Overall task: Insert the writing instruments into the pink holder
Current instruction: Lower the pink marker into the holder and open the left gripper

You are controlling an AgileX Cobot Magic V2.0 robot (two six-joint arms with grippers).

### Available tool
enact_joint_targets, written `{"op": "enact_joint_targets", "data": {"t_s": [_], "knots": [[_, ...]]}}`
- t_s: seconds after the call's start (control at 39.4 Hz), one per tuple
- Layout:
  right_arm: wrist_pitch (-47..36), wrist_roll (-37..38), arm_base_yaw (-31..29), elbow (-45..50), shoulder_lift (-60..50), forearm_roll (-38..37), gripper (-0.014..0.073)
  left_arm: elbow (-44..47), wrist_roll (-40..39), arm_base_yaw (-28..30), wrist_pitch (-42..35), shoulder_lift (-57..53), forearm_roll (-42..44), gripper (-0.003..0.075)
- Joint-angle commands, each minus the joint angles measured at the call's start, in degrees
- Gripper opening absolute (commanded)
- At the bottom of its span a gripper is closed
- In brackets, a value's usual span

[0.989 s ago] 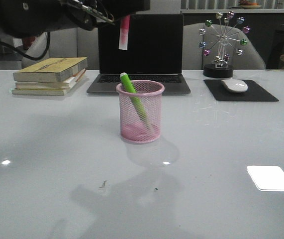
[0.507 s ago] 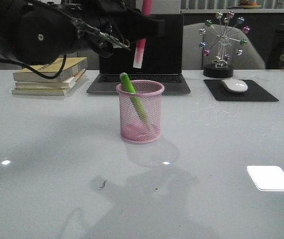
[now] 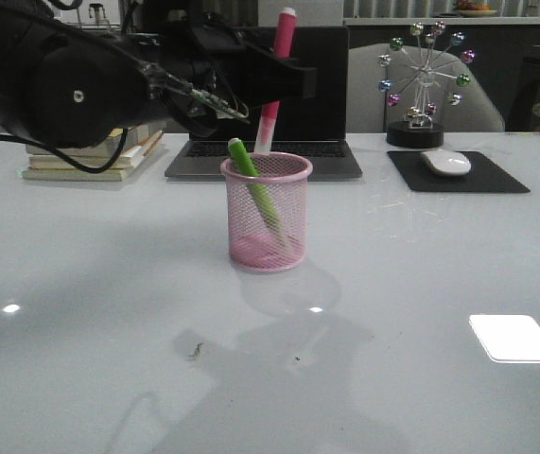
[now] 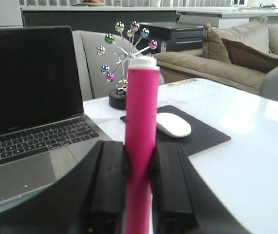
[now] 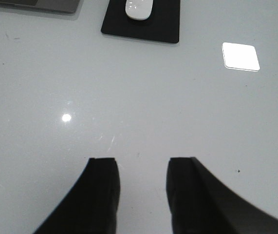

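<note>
The pink holder (image 3: 266, 216) stands mid-table with the lime green highlighter (image 3: 253, 180) leaning inside it, its end poking above the rim. My left gripper (image 3: 271, 80) is shut on the pink highlighter (image 3: 275, 66), which is nearly upright with its clear cap (image 3: 265, 140) pointing down at the holder's rim. In the left wrist view the pink highlighter (image 4: 140, 122) rises between the two black fingers (image 4: 112, 180) of my left gripper (image 4: 139, 151). My right gripper (image 5: 142, 165) is open over bare table, with nothing between its fingers.
A laptop (image 3: 298, 113) stands behind the holder and stacked books (image 3: 71, 168) lie at the back left. A ferris-wheel ornament (image 3: 427, 80) and a white mouse (image 3: 446, 162) on a black pad (image 3: 496, 180) are at the back right.
My left arm has carried the pink highlighter right and downward. Its clear cap went from well above the holder to rim level. The green highlighter and holder stayed put.
</note>
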Motion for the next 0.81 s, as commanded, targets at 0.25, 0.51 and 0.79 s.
{"op": "enact_joint_targets", "data": {"t_s": [0.25, 0.51, 0.79], "knots": [[-4.2, -0.5, -0.3, -1.6, -0.4, 0.1, 0.0373, -0.9, -0.7, -0.4, -4.7, -2.6, -0.3, 0.0216], [-4.2, -0.5, -0.3, -1.6, -0.4, 0.1, 0.0373, -0.9, -0.7, -0.4, -4.8, -2.6, -0.3, 0.0240], [-4.2, -0.5, -0.3, -1.6, -0.4, 0.1, 0.0373, -0.9, -0.7, -0.6, -5.1, -2.6, -0.1, 0.0300]]}}
